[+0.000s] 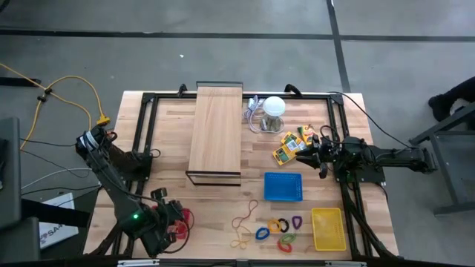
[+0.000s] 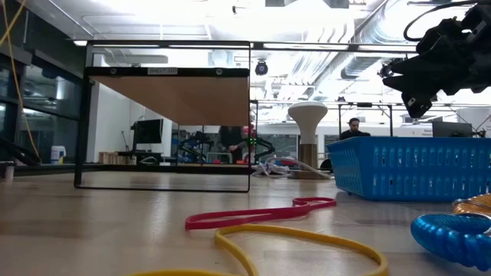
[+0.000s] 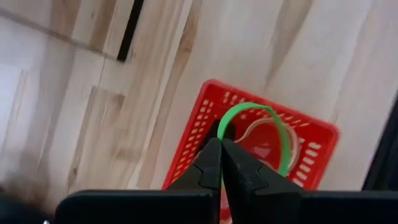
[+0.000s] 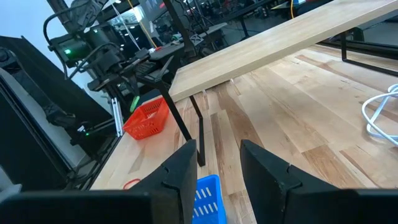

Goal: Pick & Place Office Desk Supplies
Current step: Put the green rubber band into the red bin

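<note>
The jaws of the left gripper (image 3: 221, 144) are pressed fully together, pinching 1 thin green rubber band (image 3: 273, 127) at a single spot on its loop. The rest of the loop hangs free directly above the red basket (image 3: 314, 149), which sits at the near left corner of the tabletop (image 1: 223, 200).

The band looks very light, soft and stretchy. It will likely droop, swing and cling to the fingertips, so a pinch across 1 strand, as here, seems the right hold. On release it may stick or spring sideways past the rim.

The right gripper (image 4: 216, 163) hangs well to the right of the red basket, past the wooden board (image 1: 216, 127) and above the yellow-orange printed packs (image 1: 289, 147). Its jaws stand apart with nothing between them. The packs look flat and light, probably slick, and best taken across a short edge.

Between the red basket and the yellow basket (image 1: 328, 228), loose supplies lie on the tabletop: red and yellow rubber bands (image 1: 243, 219) and coloured spiral coil bands, with a blue basket (image 1: 283, 187) just beyond them. The coil bands look stiffer and could be gripped across 1 side of the loop.
</note>
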`<state>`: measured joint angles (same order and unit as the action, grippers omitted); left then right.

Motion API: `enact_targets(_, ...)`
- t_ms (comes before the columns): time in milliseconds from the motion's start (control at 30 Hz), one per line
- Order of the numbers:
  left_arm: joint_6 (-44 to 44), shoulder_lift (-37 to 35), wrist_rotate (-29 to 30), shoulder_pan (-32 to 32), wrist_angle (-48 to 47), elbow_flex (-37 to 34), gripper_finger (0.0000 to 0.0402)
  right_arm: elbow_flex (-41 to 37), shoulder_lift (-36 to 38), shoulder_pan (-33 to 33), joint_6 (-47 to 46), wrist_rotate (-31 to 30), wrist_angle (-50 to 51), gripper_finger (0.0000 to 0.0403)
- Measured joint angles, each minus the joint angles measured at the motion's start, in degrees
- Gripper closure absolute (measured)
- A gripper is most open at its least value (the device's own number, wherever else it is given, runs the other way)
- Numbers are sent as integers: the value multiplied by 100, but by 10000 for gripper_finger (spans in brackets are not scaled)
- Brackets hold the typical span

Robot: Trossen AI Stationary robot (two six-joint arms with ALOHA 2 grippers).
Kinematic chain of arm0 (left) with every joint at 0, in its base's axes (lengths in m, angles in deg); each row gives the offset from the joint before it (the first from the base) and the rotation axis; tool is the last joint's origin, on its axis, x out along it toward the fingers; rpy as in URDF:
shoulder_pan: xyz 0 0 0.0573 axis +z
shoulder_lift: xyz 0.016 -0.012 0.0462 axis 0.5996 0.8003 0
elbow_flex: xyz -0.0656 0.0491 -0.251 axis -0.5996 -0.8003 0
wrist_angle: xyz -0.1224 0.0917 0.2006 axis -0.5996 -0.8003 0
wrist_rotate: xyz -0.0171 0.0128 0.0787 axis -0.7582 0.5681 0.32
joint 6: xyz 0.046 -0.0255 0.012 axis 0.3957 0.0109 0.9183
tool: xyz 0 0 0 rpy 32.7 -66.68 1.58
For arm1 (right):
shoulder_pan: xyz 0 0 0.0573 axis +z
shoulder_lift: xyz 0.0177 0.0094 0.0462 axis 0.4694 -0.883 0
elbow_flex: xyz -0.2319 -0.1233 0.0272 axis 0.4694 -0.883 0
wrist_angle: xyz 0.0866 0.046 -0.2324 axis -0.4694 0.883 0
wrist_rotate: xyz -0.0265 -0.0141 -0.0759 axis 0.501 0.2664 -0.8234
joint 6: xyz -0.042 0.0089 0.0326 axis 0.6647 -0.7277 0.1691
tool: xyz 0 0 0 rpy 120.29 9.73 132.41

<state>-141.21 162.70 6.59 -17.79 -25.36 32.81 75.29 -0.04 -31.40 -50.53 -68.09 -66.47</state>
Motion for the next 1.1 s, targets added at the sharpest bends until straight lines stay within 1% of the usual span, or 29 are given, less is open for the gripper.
enact_targets(100,-158,0,-193,36,163,-194,401,0,2,1,0,1,-1,292)
enact_targets(267,-127,2,-434,141,738,-599,401,0,0,2,0,1,0,292)
enact_targets(400,-142,3,-623,218,1023,-839,401,0,0,1,0,1,-1,292)
enact_targets(1000,-205,4,-707,220,1130,-909,400,0,2,0,0,2,-1,292)
enact_targets(1100,-245,4,-711,220,1130,-909,392,0,2,2,0,1,0,292)
